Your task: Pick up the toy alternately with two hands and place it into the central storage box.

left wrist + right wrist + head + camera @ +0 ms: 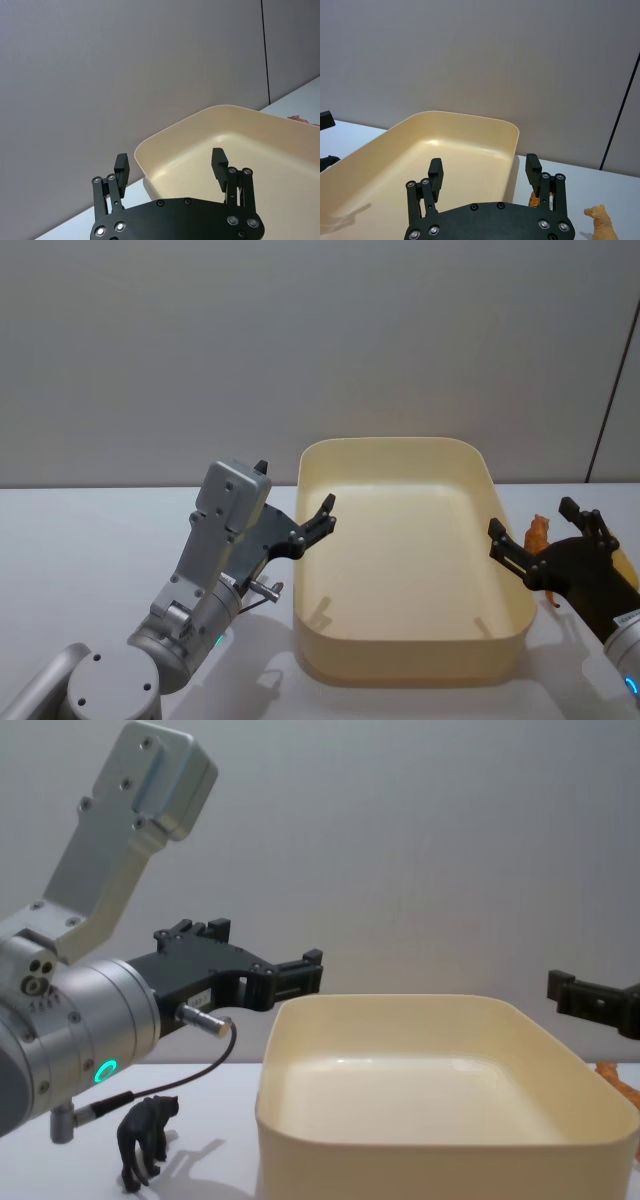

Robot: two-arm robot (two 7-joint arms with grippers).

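The cream-yellow storage box (400,660) stands in the middle of the white table and looks empty inside. My left gripper (295,487) hovers open over the box's left rim (175,127), nothing between its fingers (121,162). My right gripper (532,517) hangs open by the box's right wall, also holding nothing. An orange toy animal (538,533) stands on the table behind it. In the right wrist view a striped orange toy (535,199) peeks from behind one finger, and a tan toy animal (602,227) stands farther out. A black toy animal (145,1135) stands left of the box, below my left arm.
A plain grey wall runs behind the table. A black cable (190,1075) loops under my left wrist. White tabletop (80,540) shows to the left of the box.
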